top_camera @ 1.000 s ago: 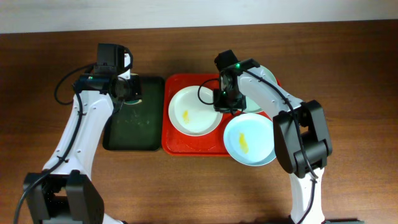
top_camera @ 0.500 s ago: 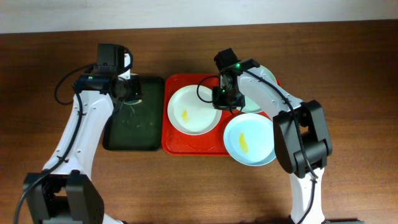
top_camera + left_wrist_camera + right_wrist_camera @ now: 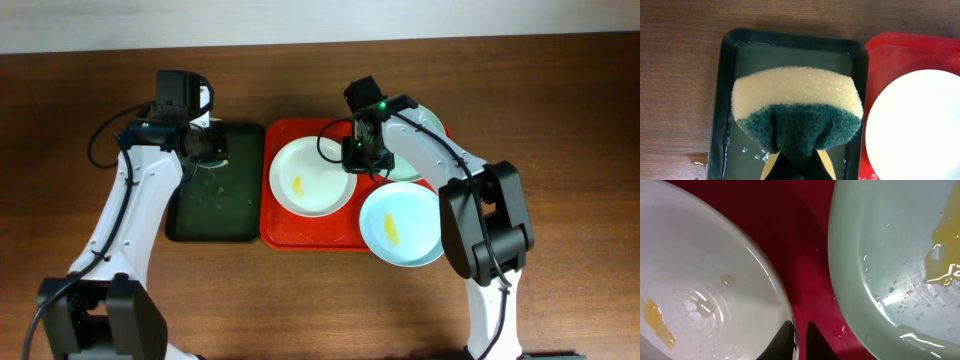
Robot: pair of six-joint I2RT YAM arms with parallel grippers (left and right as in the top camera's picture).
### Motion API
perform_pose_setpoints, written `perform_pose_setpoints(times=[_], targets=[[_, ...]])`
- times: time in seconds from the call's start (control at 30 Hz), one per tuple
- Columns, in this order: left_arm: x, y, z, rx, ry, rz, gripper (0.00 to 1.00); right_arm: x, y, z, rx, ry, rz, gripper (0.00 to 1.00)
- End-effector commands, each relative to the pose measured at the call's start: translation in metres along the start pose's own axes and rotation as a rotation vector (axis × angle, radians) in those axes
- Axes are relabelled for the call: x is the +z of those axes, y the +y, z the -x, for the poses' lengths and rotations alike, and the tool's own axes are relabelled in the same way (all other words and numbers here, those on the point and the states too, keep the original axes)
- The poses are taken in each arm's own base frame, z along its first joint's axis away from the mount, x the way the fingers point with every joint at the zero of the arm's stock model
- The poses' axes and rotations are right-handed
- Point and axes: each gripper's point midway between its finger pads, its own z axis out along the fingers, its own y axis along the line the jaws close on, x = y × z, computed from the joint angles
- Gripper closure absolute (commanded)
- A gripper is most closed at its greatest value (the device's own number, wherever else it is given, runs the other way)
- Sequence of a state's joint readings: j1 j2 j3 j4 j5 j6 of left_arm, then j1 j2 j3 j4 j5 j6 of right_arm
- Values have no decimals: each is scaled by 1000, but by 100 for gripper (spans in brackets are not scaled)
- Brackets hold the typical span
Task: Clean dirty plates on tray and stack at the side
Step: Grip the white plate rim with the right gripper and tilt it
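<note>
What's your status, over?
Left end effector shut on sponge, over dark green tray. Right end effector at white plate rim, grip unclear. Three plates show smears, none stacked. Nothing blocking.

Bright red tray (image 3: 285, 236), white plate (image 3: 322, 168) with a small yellow smear, pale blue-green plate (image 3: 412, 212) with a yellow smear, dark green tray (image 3: 222, 208), sponge (image 3: 797, 107) half yellow and half dark green, brown wooden table (image 3: 300, 305).
</note>
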State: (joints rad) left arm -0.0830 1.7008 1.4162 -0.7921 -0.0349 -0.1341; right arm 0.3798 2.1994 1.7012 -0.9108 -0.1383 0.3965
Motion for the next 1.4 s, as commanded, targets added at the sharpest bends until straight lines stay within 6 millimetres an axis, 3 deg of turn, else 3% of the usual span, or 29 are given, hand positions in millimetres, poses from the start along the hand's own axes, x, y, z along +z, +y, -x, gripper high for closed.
perform_pose_setpoints(times=[0.0,0.4,0.5,0.67,0.93,1.1,1.27,1.37], targets=[[3,4,-3,15,6,16,100,8,-3,-3,4,8,-24,88],[3,4,-3,15,6,16,100,15,-5,-6,4,9,-24,88],[3,4,-3,15,6,16,100,19,-7,-8,1,11,-25,96],[3,4,-3,15,6,16,100,19,-6,-7,-2,8,-23,96],[3,4,-3,15,6,16,100,-3,-7,-14,7,57,-44,96],[3,4,-3,15,7,16,100,-6,-10,-26,41,101,-60,96],[3,4,-3,15,6,16,100,-6,-10,-20,38,79,-59,78],[3,4,-3,15,7,16,100,-5,-12,-13,37,46,-70,78]])
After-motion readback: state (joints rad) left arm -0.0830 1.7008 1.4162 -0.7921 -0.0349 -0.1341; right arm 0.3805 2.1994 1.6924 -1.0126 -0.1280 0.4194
